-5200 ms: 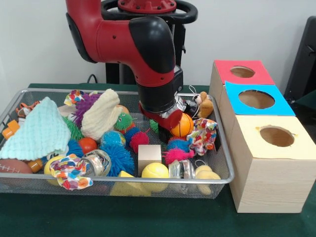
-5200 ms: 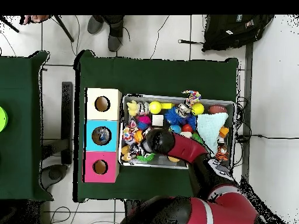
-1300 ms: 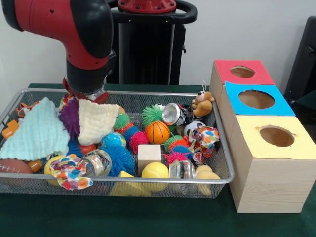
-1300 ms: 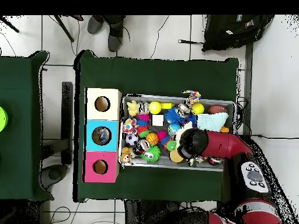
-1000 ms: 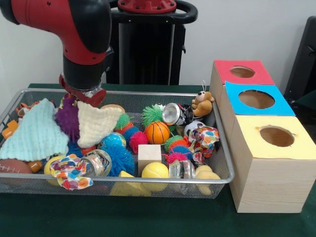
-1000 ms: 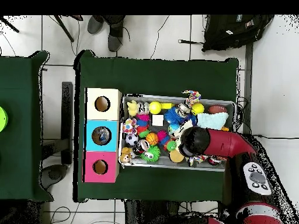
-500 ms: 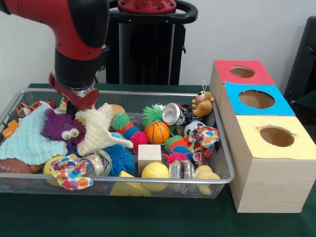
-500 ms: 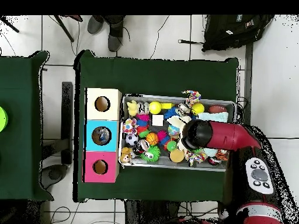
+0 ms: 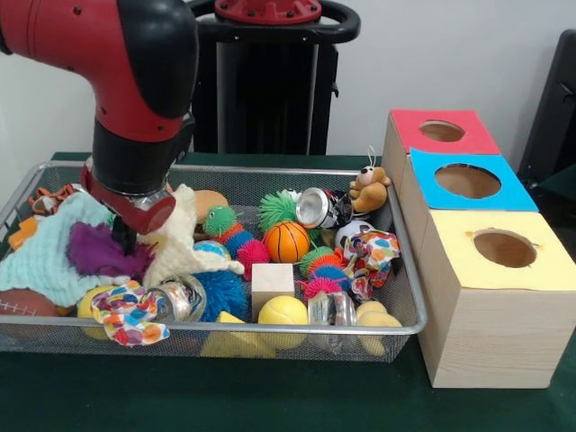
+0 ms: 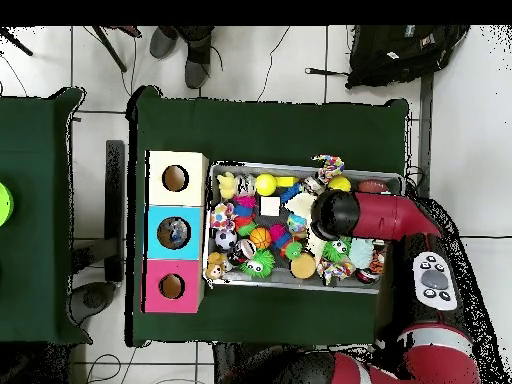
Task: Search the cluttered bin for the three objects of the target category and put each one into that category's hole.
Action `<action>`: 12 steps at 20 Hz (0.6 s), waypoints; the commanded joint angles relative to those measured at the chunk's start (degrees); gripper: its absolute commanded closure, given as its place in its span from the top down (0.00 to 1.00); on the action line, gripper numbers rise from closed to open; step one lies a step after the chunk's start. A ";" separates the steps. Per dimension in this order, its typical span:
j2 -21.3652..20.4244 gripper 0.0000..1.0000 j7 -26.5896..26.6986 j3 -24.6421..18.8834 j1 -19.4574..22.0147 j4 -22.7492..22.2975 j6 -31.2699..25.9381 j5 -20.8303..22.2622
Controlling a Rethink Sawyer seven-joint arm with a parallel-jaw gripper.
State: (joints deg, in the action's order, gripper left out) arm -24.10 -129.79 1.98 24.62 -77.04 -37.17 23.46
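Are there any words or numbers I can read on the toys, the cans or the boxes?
No text can be read in either view.
Shiny can: any print is too blurred to read.
Wooden box: only plain coloured panels with round holes, no writing.
Arm: no readable marking.

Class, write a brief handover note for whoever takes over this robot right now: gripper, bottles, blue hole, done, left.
The gripper is low in the bin's left end in the front view, at a purple spiky ball; open or shut, cannot tell.
One clear bottle lies by the near rim.
The blue hole has nothing over it.
Done: cannot tell. Left: that bottle into the blue hole, then find the others.
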 commanded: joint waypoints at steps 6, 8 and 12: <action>9.81 0.00 1.57 -8.14 -0.12 6.35 10.21 0.90; 10.60 0.00 1.51 -9.00 -0.08 6.38 10.53 0.37; 11.94 0.00 2.78 -11.61 0.30 6.33 8.99 -1.11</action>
State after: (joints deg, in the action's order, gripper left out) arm -18.90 -129.79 -1.88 23.66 -72.06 -30.53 23.40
